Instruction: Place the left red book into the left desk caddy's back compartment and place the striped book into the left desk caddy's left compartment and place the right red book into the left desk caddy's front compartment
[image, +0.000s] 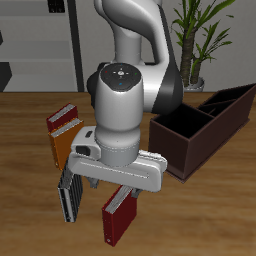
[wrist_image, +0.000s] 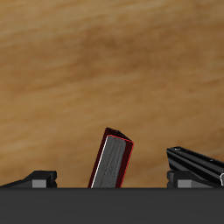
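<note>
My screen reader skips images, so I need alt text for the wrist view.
A dark red book stands tilted on a bare wooden table, its white page edge toward the camera. Beside it lies part of a striped book. The claw's dark body shows, and it is open.

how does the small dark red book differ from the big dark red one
The left red book is smaller and dark red; the right red book is larger and dark red too. The left red book lies farther back, beside an orange-brown book; the right red book lies nearest the table's front edge, under the gripper. Both show white page edges.
</note>
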